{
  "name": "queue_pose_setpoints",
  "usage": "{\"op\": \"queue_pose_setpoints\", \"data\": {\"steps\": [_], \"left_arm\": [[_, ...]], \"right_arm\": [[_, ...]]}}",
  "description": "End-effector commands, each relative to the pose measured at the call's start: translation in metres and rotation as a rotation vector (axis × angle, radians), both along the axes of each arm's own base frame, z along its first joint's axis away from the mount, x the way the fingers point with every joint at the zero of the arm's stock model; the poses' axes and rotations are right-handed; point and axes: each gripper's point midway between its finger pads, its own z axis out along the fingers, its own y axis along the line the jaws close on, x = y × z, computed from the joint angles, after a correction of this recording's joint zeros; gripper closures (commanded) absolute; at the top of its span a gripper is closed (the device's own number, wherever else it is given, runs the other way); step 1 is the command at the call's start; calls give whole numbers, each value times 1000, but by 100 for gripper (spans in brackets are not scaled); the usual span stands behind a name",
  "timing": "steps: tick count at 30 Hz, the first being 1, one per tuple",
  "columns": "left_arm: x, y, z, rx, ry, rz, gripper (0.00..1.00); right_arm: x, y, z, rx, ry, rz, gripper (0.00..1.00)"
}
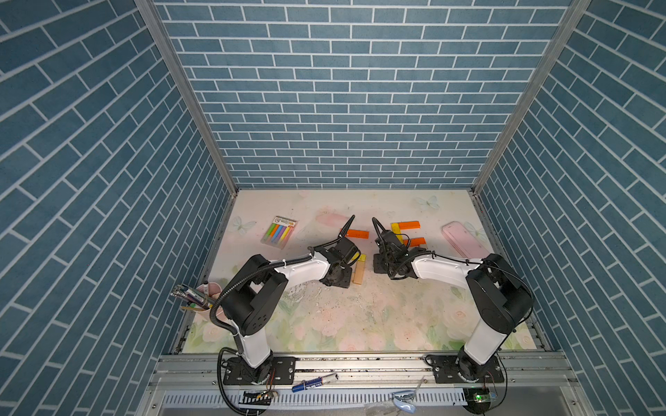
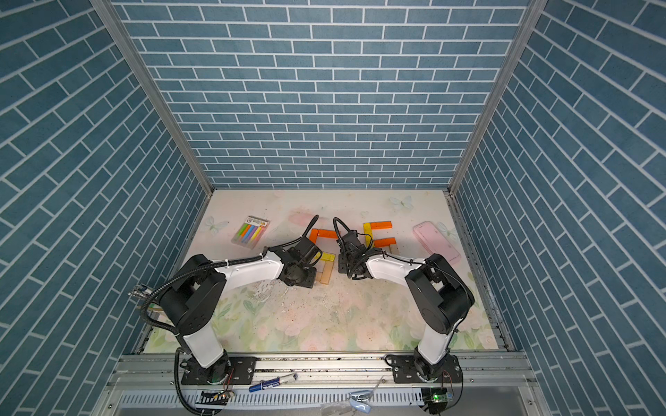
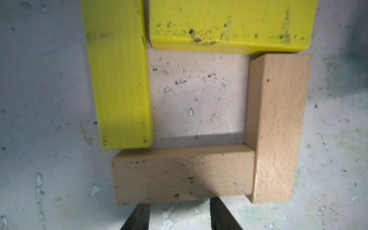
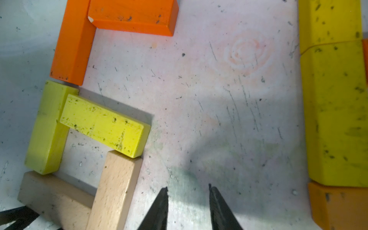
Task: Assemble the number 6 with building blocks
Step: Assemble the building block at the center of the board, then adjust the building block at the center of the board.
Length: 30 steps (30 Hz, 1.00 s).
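orange, yellow and tan building blocks [image 2: 328,257] laid flat near the middle of the floral table [image 2: 324,324]. seen from the right wrist: two orange planks [image 4: 71,41] meeting in a corner, one end just beside a closed square of two yellow planks [image 4: 103,125] and two tan planks [image 4: 115,191], ends touching. left gripper [image 3: 179,217]: hovers, fingertips [image 3: 139,217] at the long edge of a tan plank, contact unclear; jaws parted, bare table between, holds nothing. right gripper [image 4: 188,207]: hangs over bare table beside the square, jaws parted, grips nothing. second cluster of yellow and orange planks [image 2: 381,225] apart on the right, toward the pink case [image 2: 436,241]. clear pack of pastel sticks [image 2: 251,231] off to the left, well apart.
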Motion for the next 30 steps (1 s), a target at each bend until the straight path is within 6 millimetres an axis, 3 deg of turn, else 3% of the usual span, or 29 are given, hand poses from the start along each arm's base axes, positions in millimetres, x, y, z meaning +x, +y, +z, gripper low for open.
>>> {"op": "queue_pose_setpoints", "data": {"steps": [1, 4, 15, 21, 25, 30], "left_arm": [[-2, 6, -8, 30, 22, 4, 51], [-1, 8, -1, 29, 8, 2, 51], [-4, 26, 50, -1, -74, 15, 45], [-8, 44, 57, -11, -78, 49, 45], [-16, 45, 56, -31, -67, 34, 45], [-23, 50, 55, -31, -63, 35, 44]], "right_arm": [[-1, -2, 6, 12, -8, 6, 63], [-1, -3, 5, 3, -7, 10, 63], [-2, 2, 7, 6, 6, 22, 63], [-2, 10, 11, 17, 13, 23, 64], [-7, 13, 11, 11, 21, 35, 64], [-33, 18, 13, -12, 6, 88, 63]]}}
